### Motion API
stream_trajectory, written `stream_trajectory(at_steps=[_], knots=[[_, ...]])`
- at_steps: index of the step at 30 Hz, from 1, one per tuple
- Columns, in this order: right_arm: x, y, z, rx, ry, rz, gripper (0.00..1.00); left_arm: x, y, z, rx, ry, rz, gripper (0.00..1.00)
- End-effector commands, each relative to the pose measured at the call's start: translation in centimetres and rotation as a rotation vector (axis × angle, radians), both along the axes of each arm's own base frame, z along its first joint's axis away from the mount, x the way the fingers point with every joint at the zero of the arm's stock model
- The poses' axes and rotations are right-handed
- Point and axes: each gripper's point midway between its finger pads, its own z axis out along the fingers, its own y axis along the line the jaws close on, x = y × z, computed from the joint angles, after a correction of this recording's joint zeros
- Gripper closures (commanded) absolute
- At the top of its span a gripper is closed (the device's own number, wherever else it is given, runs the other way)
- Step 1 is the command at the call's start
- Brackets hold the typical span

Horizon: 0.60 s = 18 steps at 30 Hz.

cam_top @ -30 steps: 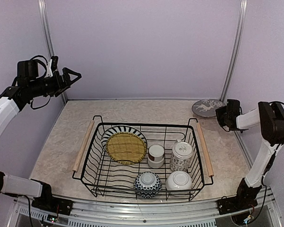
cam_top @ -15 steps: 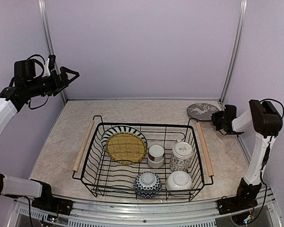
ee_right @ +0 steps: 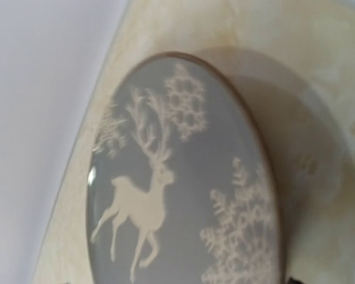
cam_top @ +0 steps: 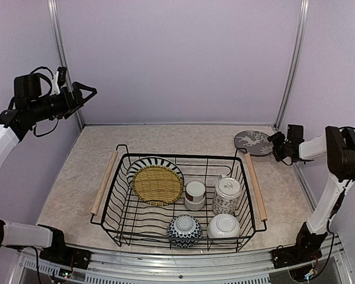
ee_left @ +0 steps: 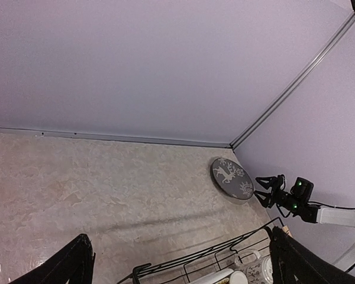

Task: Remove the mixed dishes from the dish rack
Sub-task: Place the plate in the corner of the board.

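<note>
The black wire dish rack (cam_top: 121, 195) stands mid-table. In it lie a striped plate (cam_top: 160, 161) under a yellow woven mat (cam_top: 158, 184), a white cup with a brown band (cam_top: 195, 194), a tall patterned cup (cam_top: 226, 195), a blue-patterned bowl (cam_top: 184, 229) and a white bowl (cam_top: 224, 225). My right gripper (cam_top: 276, 146) is open, low at the back right, its tips just beside a grey deer plate (ee_right: 183, 195) tilted on the table, one edge still raised. My left gripper (cam_top: 89, 94) hangs open and empty, high above the table's left rear.
The grey deer plate (cam_top: 254, 142) sits close to the rack's right wooden handle (cam_top: 255, 186) and the back right corner post (cam_top: 290, 71). The left handle (cam_top: 104, 182) runs along the rack's other short side. Purple walls close the back and sides.
My right gripper went from shut on the grey deer plate to open, leaving the plate on the table farther left, then drew back slightly right. The left arm drifted a little left.
</note>
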Motion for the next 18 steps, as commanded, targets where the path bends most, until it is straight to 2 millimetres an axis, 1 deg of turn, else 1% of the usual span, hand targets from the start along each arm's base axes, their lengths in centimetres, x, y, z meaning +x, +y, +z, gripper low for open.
stream_trajectory(at_steps=[1,2,3,5,8,12,14,16,18], knots=[[-2.7,-0.7,2.2,-0.203,0.05,0.091,0.17,-0.2,0.2,0.5,-0.001,-0.028,-0.004,0.01],[-3.3,-0.9,2.3,-0.245,0.077,0.107,0.06,-0.2,0.2,0.5,-0.001,-0.026,-0.004,0.01],[-3.9,-1.2,2.4,-0.287,0.106,0.118,0.01,-0.2,0.2,0.5,0.0,-0.026,-0.004,0.01],[-5.4,-1.7,2.4,-0.376,0.161,0.148,0.0,-0.1,0.4,0.5,-0.003,-0.024,0.005,0.01],[-7.2,-1.9,3.4,-0.482,0.181,0.184,0.0,0.0,0.8,0.6,-0.036,-0.005,0.021,0.01],[-8.7,-1.8,4.5,-0.613,0.225,0.245,0.0,0.2,1.0,0.8,-0.095,0.019,0.005,0.01],[-9.3,-1.5,6.0,-0.691,0.226,0.26,0.0,0.5,1.3,0.5,-0.099,0.031,0.022,0.01],[-9.5,-0.9,8.0,-0.757,0.195,0.287,0.0,0.8,1.6,0.3,-0.108,0.048,0.04,0.01],[-9.5,-0.3,9.8,-0.783,0.163,0.313,0.0,1.0,1.7,0.4,-0.135,0.067,0.051,0.01]])
